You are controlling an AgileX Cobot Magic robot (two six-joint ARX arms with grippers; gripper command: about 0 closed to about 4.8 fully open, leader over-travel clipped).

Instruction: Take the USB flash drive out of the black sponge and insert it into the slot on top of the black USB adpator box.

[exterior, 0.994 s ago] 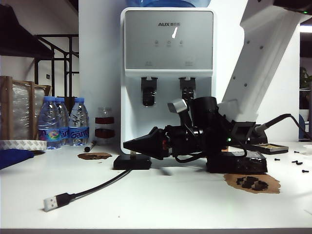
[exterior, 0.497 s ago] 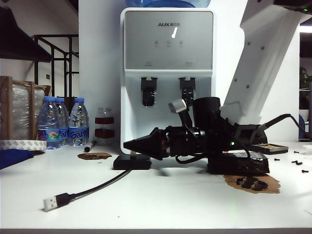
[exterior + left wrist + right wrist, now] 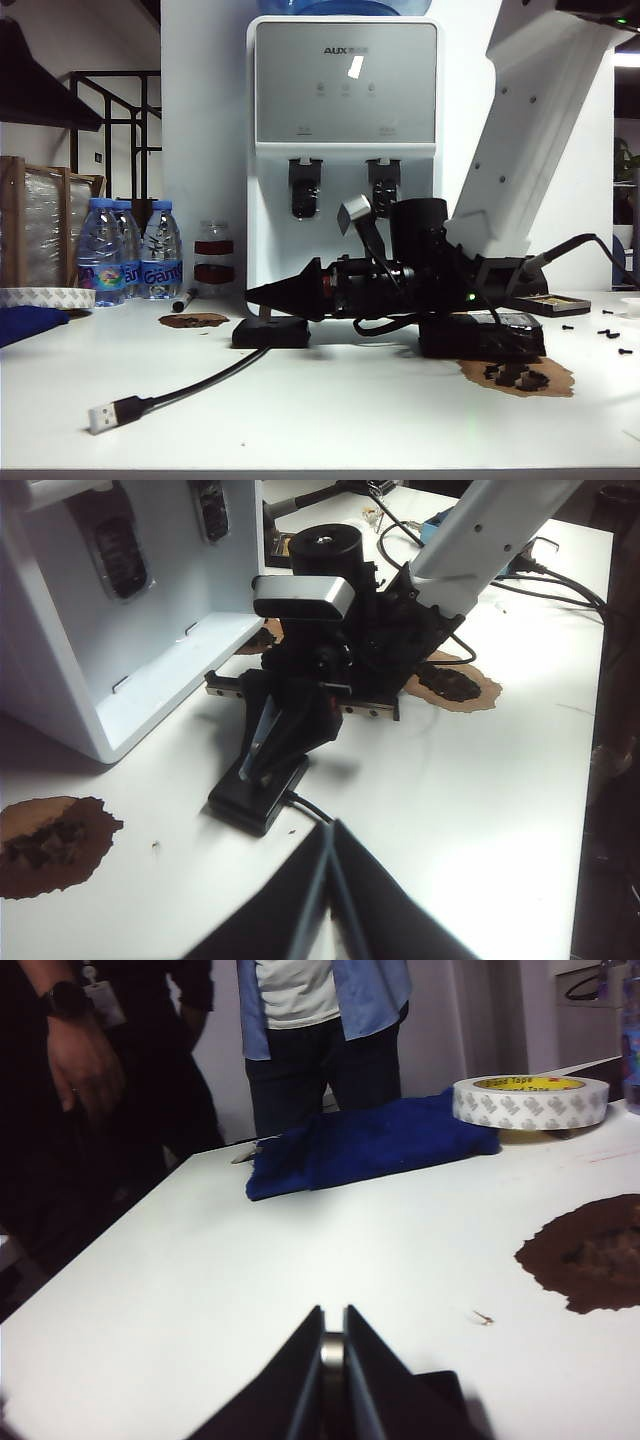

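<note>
The black USB adpator box [image 3: 272, 334] lies flat in front of the water dispenser, and it also shows in the left wrist view [image 3: 250, 802]. My right gripper [image 3: 252, 292] reaches level to the left just above it, shut on the USB flash drive [image 3: 333, 1348], a thin silvery stick between the fingers. From the left wrist, the drive [image 3: 258, 750] slants down to the box's top; whether it sits in the slot I cannot tell. My left gripper [image 3: 330, 845] hovers shut, a short way from the box.
The box's cable runs forward to a silver plug [image 3: 103, 416]. A water dispenser [image 3: 345, 150] stands right behind the box, with bottles [image 3: 130, 250] to its left. Brown stains [image 3: 520, 375] mark the table. A tape roll [image 3: 530, 1100], a blue cloth [image 3: 370, 1140] and standing people [image 3: 320, 1020] are at the left side.
The right gripper has rolled about its axis and its tip has edged slightly left and up over the box. The box stays put.
</note>
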